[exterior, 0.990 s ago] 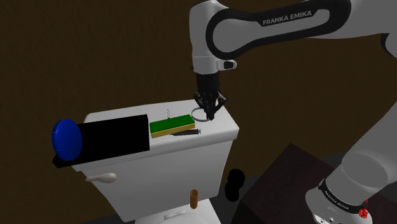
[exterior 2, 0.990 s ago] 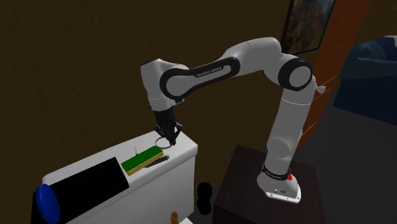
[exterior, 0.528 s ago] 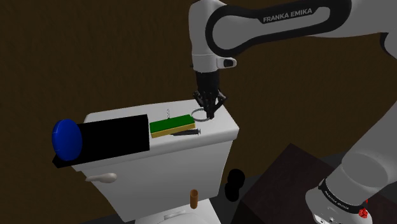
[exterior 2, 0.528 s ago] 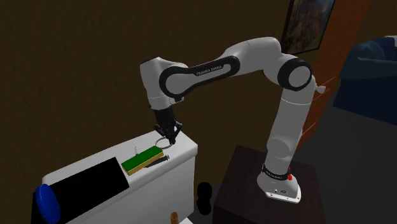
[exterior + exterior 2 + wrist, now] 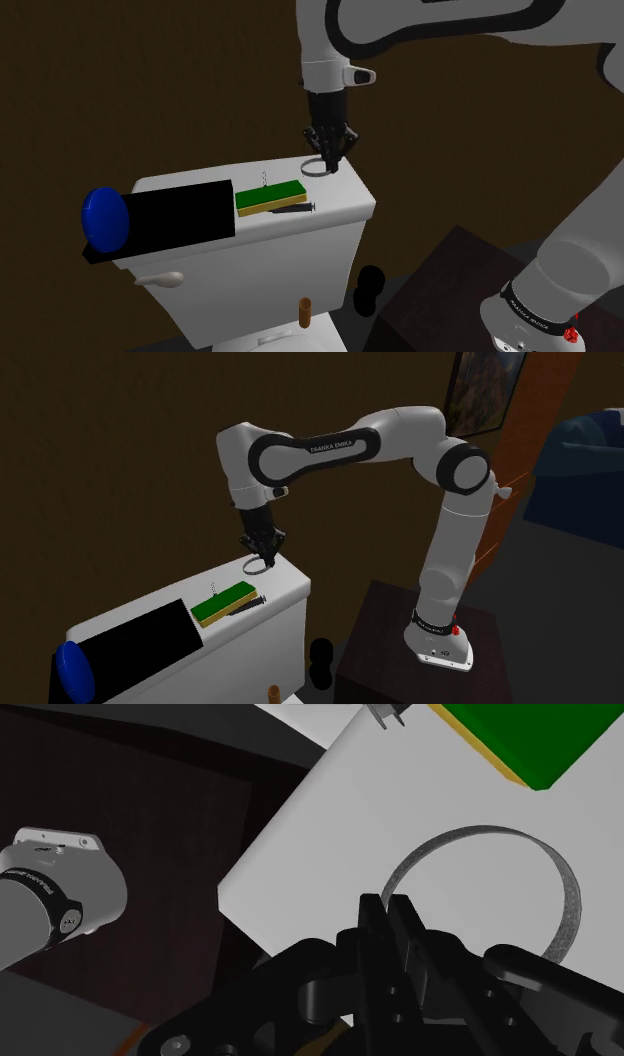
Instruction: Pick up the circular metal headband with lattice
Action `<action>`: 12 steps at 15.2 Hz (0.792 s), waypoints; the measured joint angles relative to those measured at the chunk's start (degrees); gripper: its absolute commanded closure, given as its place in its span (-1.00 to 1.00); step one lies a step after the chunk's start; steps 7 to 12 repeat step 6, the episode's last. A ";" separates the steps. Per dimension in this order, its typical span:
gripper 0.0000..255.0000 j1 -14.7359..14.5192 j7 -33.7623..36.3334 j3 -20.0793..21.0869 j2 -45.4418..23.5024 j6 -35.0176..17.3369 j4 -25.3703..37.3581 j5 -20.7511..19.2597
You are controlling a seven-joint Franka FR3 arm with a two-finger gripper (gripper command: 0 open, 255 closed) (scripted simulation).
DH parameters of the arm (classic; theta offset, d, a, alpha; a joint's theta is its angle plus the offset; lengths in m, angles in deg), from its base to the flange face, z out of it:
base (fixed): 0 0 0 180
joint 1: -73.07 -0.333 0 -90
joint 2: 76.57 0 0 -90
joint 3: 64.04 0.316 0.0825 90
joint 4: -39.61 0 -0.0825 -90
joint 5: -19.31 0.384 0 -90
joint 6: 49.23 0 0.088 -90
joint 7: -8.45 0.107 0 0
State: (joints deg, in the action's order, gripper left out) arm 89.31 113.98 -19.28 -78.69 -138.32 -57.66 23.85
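The headband (image 5: 318, 167) is a thin grey metal ring hanging just above the far right corner of the white toilet tank lid (image 5: 345, 200). My gripper (image 5: 328, 152) points straight down over it, shut on the ring's right edge. The second exterior view has the headband (image 5: 256, 564) dangling below the gripper (image 5: 262, 546), slightly off the lid. From the wrist, the two fingers of the gripper (image 5: 390, 907) meet on the band of the headband (image 5: 568, 900), with the lid's white surface beneath it.
A green block (image 5: 270, 195) on a yellow-brown base lies mid-lid beside a thin black pen-like item (image 5: 293, 210). A black box (image 5: 175, 217) with a blue disc (image 5: 103, 220) covers the lid's left part. The dark stand (image 5: 450, 290) sits at lower right.
The gripper has risen a little from the lid and taken the headband up with it; the arm's upper links moved higher. Other objects stayed put.
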 measured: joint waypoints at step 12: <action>1.00 -0.25 0.80 0.17 -0.82 4.44 5.08 -0.49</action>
